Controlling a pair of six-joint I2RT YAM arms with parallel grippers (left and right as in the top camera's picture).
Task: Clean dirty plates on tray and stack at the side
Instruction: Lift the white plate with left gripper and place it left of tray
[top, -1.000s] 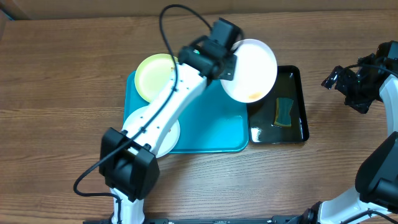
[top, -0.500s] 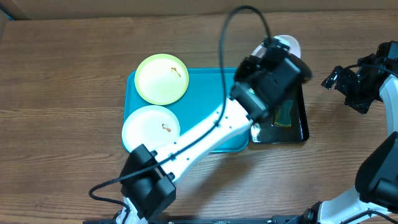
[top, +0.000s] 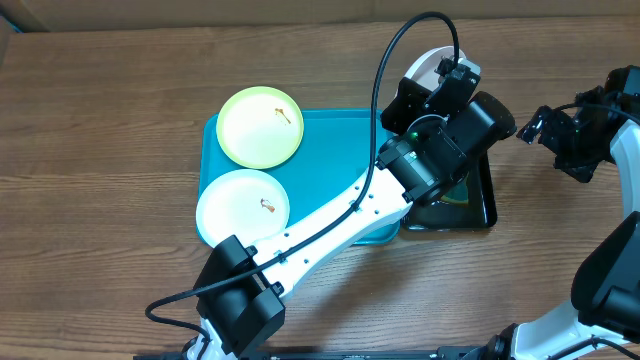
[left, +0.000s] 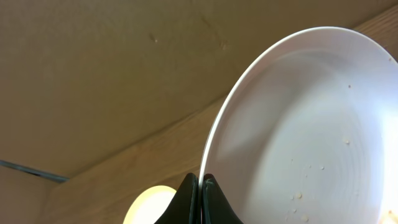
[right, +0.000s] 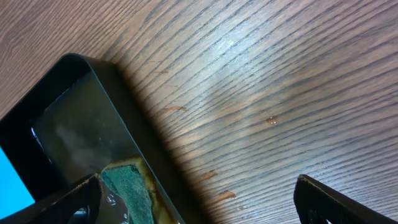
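The turquoise tray (top: 335, 205) holds a pale yellow-green plate (top: 260, 127) at its far left corner and a white plate (top: 243, 207) with a small brown smear at its near left. My left gripper (left: 201, 183) is shut on the rim of a second white plate (left: 305, 124), held tilted on edge in the air, with crumbs on its face. From overhead that held plate (top: 428, 66) peeks out behind the left arm, above the black tray. My right gripper (right: 199, 199) is open over bare wood, right of the black tray, holding nothing.
A narrow glossy black tray (right: 140, 130) with liquid and a green sponge (right: 124, 190) lies against the turquoise tray's right side. The left arm (top: 330, 225) stretches diagonally across the turquoise tray. A cardboard wall (left: 93, 74) stands behind the table. Small brown spots mark the wood (right: 272, 119).
The left arm has swung the held white plate from above the turquoise tray's right end to over the black tray and tipped it on edge. The right arm has not moved.
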